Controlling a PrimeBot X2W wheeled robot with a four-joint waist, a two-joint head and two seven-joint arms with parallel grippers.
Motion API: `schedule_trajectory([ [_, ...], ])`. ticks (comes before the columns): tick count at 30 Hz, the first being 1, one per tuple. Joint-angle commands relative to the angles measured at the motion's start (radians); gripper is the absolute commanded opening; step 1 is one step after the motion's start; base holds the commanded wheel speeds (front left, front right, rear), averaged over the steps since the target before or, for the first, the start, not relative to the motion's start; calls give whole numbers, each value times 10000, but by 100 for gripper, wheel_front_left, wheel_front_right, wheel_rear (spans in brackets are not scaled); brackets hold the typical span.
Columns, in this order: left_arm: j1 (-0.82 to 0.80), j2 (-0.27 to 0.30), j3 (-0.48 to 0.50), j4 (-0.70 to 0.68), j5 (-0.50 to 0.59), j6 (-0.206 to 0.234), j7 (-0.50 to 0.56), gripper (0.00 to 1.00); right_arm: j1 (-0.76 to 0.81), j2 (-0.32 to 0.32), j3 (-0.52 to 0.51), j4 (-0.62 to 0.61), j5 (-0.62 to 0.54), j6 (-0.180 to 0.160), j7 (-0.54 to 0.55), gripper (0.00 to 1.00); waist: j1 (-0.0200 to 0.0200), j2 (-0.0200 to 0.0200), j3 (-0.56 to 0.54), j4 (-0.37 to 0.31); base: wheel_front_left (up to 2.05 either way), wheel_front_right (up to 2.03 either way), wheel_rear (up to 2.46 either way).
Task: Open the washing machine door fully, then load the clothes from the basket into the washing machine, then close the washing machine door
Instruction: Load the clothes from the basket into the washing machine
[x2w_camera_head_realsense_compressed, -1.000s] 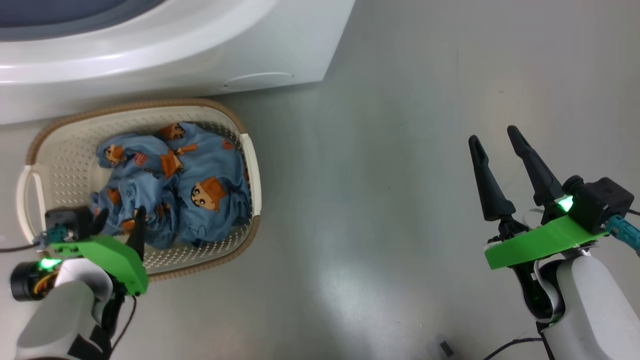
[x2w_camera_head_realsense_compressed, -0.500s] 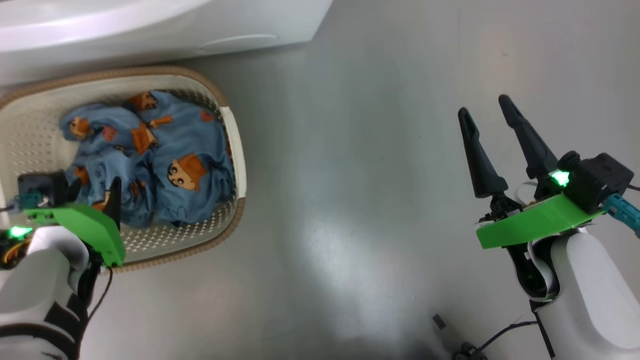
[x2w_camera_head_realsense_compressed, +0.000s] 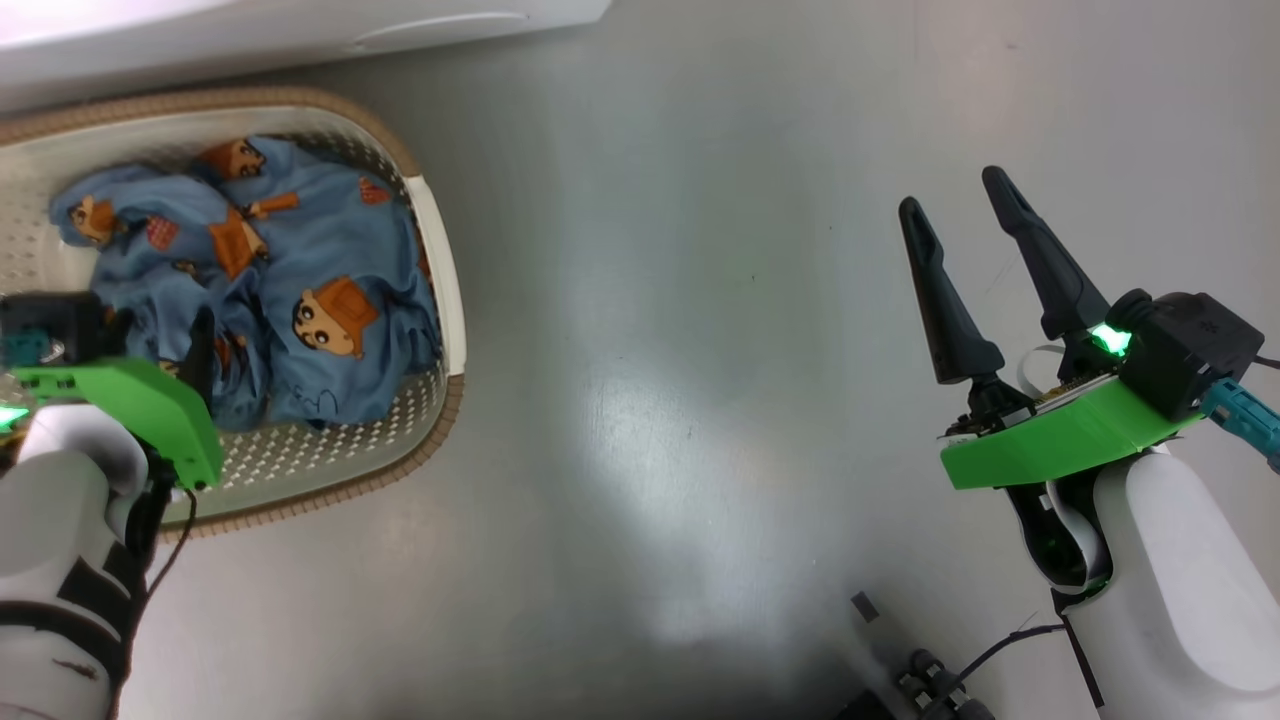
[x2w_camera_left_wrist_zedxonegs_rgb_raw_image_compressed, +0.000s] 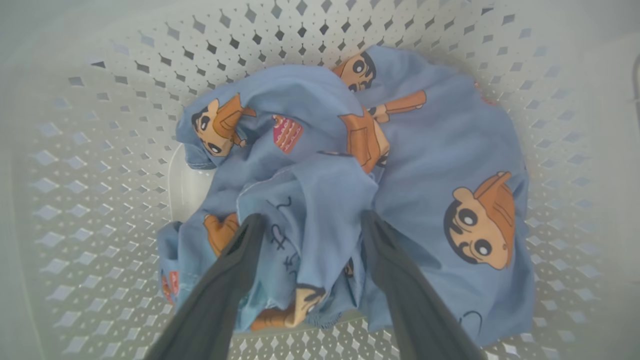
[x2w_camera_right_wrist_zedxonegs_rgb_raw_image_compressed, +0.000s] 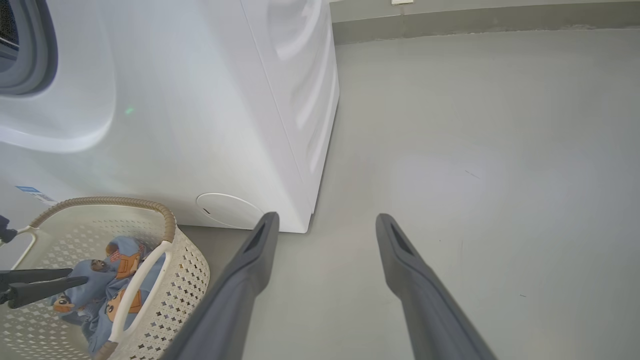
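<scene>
Left tool released, tips straddling the clothes; right tool released; basket cut off.

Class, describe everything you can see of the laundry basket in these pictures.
The basket is cream-white perforated plastic, rounded, with a brown woven-look rim and a white side handle. It stands upright on the grey floor just before the washing machine, holding crumpled blue clothes. The left gripper, open, reaches into it.

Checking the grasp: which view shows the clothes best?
Left wrist view: the clothes lie close, the open left gripper straddling a fold. Head view hides part behind that arm; right wrist view shows them small.
</scene>
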Motion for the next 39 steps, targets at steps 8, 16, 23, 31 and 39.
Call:
schedule_trajectory([
  [8,-449,614,-188,235,-284,-15,106,100,51,-94,300,-538,-225,14,-74,100,0,0,519,-50,0,0,0],
  [16,-708,644,-452,344,-490,-15,327,63,-2,-146,299,-663,-271,14,-74,100,0,0,723,-90,0,0,0],
  [23,-731,627,-632,382,-696,-15,445,0,-78,-113,344,-644,-324,14,-74,100,0,0,656,-109,0,0,0],
  [31,-599,623,-695,384,-1104,-15,231,0,-117,-20,343,-560,-315,14,-74,100,0,0,317,-55,0,0,0],
  [39,-332,563,-585,138,-1592,-15,-17,0,-54,-15,293,-453,-256,14,-74,100,0,0,-291,128,0,0,0],
])
